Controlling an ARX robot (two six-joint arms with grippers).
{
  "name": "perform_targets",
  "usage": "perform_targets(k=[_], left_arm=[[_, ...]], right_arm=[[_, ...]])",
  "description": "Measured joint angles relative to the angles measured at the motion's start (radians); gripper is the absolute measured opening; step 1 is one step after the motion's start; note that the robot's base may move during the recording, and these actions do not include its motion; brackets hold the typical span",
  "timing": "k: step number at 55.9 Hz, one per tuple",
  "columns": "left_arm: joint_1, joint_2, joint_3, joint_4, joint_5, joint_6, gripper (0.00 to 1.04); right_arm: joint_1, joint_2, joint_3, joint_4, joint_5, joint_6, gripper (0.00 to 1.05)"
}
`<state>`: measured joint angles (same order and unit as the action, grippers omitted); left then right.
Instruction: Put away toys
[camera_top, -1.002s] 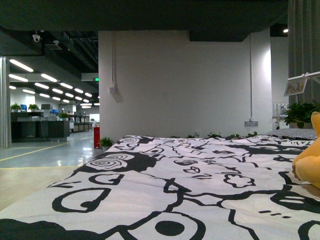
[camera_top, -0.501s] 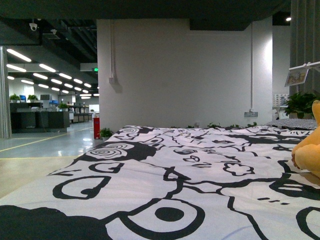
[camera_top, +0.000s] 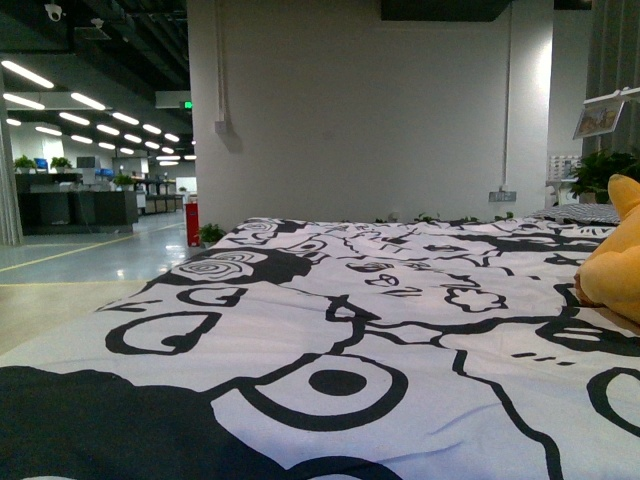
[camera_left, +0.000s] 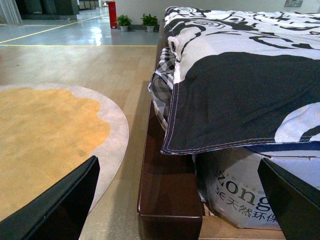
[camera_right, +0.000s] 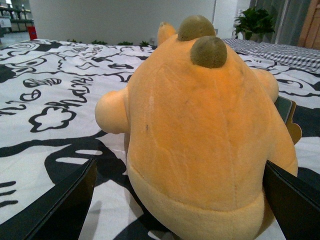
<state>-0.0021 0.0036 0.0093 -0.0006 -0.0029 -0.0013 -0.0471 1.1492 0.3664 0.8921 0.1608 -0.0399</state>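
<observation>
I see the soft, rounded orange-yellow plush animal (camera_right: 200, 130) sitting on the smooth black-and-white patterned bedspread (camera_right: 45, 90), my right gripper (camera_right: 179, 167) spread wide either side of it. My left gripper (camera_left: 177, 165) gapes wide beside the glossy brown wooden bed frame (camera_left: 167, 200).

Left gripper (camera_left: 177, 162) is being held spread wide, its two dark fingers (camera_left: 70, 200) being seen far apart, tips level. Right gripper (camera_right: 179, 164) is being held likewise agape, fingers (camera_right: 60, 205) well apart. Both wrists are being carried roughly level, aimed forward.
</observation>
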Motion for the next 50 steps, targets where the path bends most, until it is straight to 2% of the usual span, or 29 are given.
perform_targets(k=[13,33,42,50], left_arm=[[0.0,0.0,0.0,0.0,0.0,0.0,0.98],[0.0,0.0,0.0,0.0,0.0,0.0,0.98],[0.0,0.0,0.0,0.0,0.0,0.0,0.98],[0.0,0.0,0.0,0.0,0.0,0.0,0.98]], right_arm=[[0.059,0.109,0.1,0.057,0.033,-0.043,0.98],[0.174,0.219,0.132,0.166,0.153,-0.135,0.98],[0.163,0.204,0.126,0.164,0.158,-0.149,0.98],[0.102,0.137,0.103,0.112,0.143,-0.156,0.98]])
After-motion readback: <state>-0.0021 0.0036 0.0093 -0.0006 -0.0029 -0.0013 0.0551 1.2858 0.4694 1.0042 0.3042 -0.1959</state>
